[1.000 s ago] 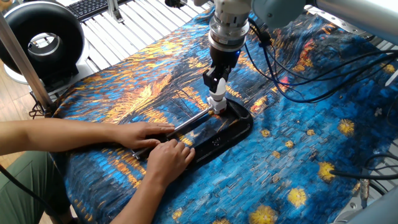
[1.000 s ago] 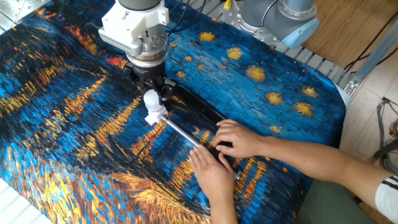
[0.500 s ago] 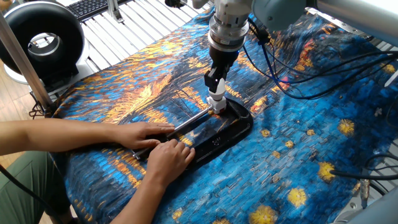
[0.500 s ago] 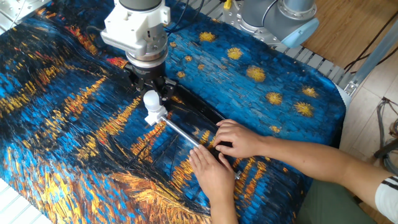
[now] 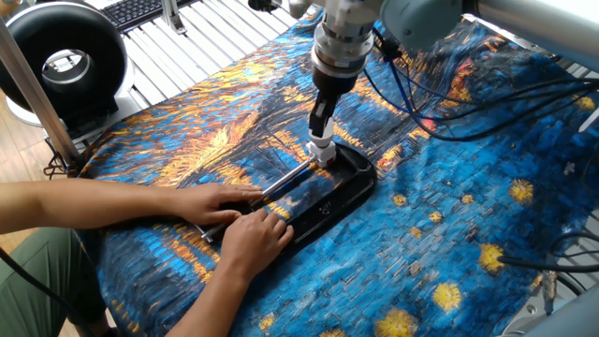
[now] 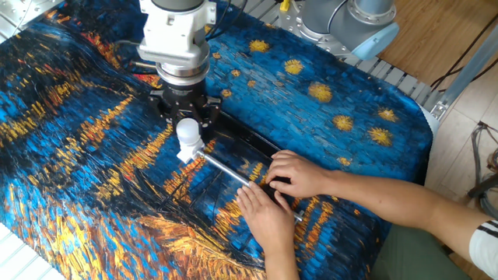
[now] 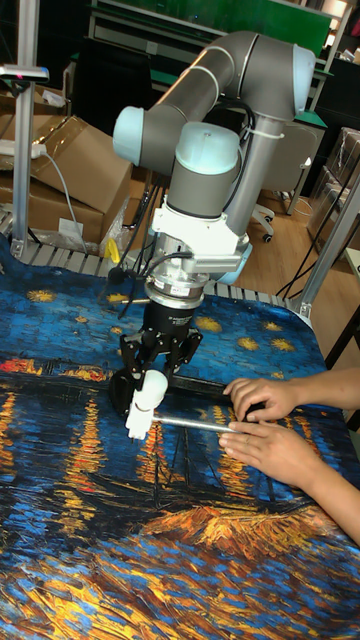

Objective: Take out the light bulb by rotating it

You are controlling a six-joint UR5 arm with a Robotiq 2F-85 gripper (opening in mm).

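Observation:
The light bulb (image 6: pixel 187 131) is small and white, with a round globe and a narrower neck. It stands slightly tilted in a short white socket (image 6: pixel 184 152) at the end of a black C-clamp (image 5: pixel 342 183). My gripper (image 6: pixel 187 118) comes down from above and is shut on the globe of the light bulb (image 5: pixel 321 147). In the tall fixed view the gripper (image 7: pixel 157 368) holds the light bulb (image 7: pixel 151 393) just left of the person's hands. The socket's inside is hidden.
A person's two hands (image 6: pixel 276 194) press on the clamp and its silver screw rod (image 6: pixel 227 168). The patterned blue and orange cloth (image 5: pixel 468 234) covers the table. Black cables (image 5: pixel 440 122) trail behind the arm. A black round device (image 5: pixel 61 61) stands at the far left.
My wrist has turned about its vertical axis with the bulb held in it. The bulb now leans a little more, and the clamp has shifted slightly. The hands have stayed in place.

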